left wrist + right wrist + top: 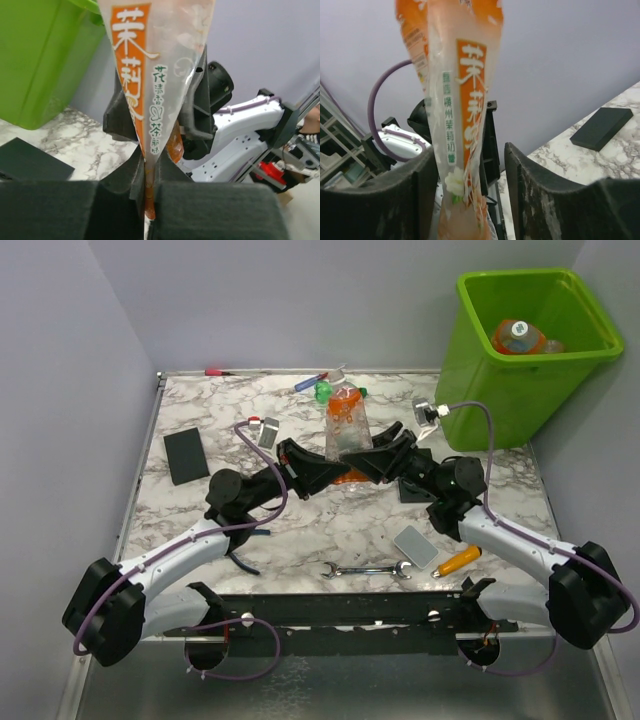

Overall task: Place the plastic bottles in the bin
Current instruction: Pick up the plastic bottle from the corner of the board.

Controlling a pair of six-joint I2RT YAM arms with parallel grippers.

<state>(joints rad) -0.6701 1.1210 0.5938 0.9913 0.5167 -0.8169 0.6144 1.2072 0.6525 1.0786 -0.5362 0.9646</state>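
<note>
Left gripper (148, 186) of ours is pressed tight on the flattened end of a crushed clear bottle (346, 425) with an orange label. We hold it over the middle of the marbled desk (300, 530), between our two arms. Our right gripper (470, 167) stands spread around the same bottle, one finger against it, the other apart. Far right, the green bin (505, 390) holds an orange bottle (518, 337).

Plain pale lilac-grey walls (300, 300) on 3 sides, white marble-look tabletop (340, 530) w/ grey veins, thin metal edge strip (131, 510), wall fills bg above left fingers (50, 210), tabletop low L of them, blurred shelving (340, 145) L of right fingers (560, 200), light even, shadows soft
</note>
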